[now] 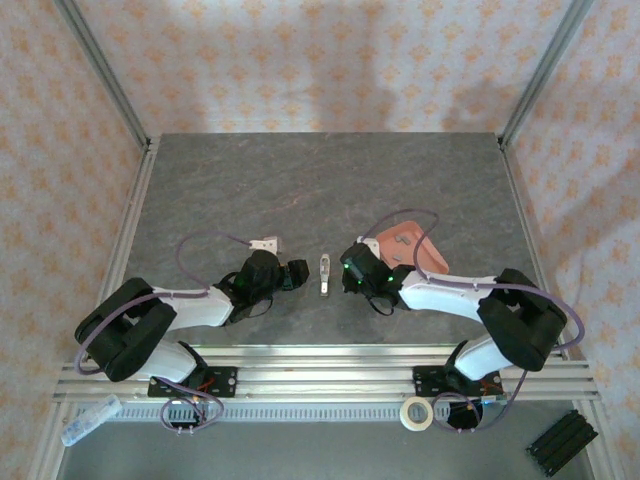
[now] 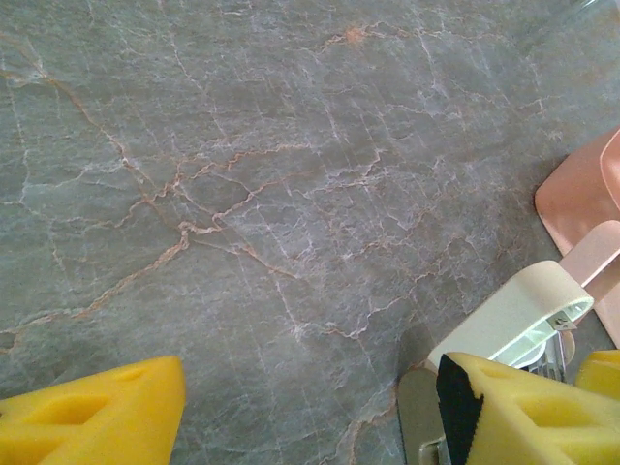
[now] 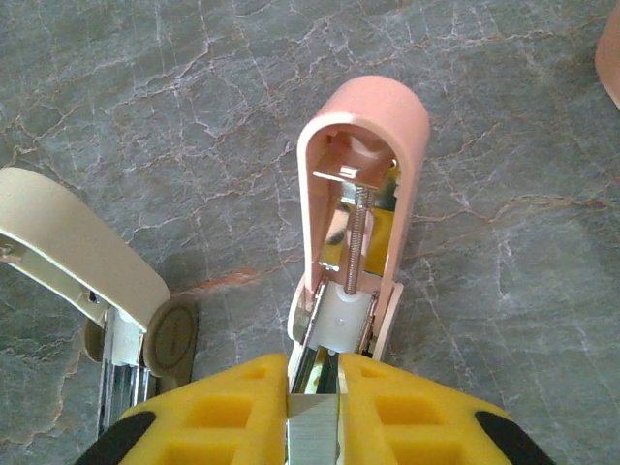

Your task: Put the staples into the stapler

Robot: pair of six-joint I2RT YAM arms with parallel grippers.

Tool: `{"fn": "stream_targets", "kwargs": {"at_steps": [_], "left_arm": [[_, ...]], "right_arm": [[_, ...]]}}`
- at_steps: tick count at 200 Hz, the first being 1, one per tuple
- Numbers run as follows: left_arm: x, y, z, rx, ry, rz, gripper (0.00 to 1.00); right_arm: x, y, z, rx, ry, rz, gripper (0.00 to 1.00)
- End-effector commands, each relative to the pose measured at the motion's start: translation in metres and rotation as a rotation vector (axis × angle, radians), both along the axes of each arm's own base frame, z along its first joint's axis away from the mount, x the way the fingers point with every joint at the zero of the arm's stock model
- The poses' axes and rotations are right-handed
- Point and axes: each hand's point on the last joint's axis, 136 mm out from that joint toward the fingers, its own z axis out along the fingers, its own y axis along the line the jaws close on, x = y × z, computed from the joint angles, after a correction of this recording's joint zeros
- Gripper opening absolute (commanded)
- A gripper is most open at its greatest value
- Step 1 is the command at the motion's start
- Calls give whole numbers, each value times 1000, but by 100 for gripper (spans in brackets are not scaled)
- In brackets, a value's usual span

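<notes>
In the right wrist view a pink stapler stands open, its lid raised and its spring and white pusher showing. My right gripper is shut on a grey strip of staples, held right at the near end of the stapler's open channel. A cream stapler lies open just to the left. In the top view that cream stapler lies between my left gripper and right gripper. My left gripper is open over bare table, its right finger short of the cream stapler.
A salmon-pink tray lies behind the right gripper and at the right edge of the left wrist view. A small white object sits behind the left arm. A tape roll and a black part lie off the table's front.
</notes>
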Motion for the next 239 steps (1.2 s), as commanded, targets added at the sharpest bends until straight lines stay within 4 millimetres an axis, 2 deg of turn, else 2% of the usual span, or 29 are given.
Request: {"fn": "stream_targets", "kwargs": {"at_steps": [1,49,74,156,239], "left_arm": [[10,-2,7,-23,-26,13,70],[9,-3,8,-31,-28,11,70],[9,-2,7,-35,-29,13,70],[8,-2,8,-41,-33,16,70],[8,-1,7,-41,-32,18,70]], "right_arm": [[5,-3,3,-13,-18,-38,20],[7,-3,27,50,-62,-71,20],[8,-5,33,76,-78,-96,20],[8,3,16,87,-34,-102,20],[4,-3,-1,50,1,-115,20]]}}
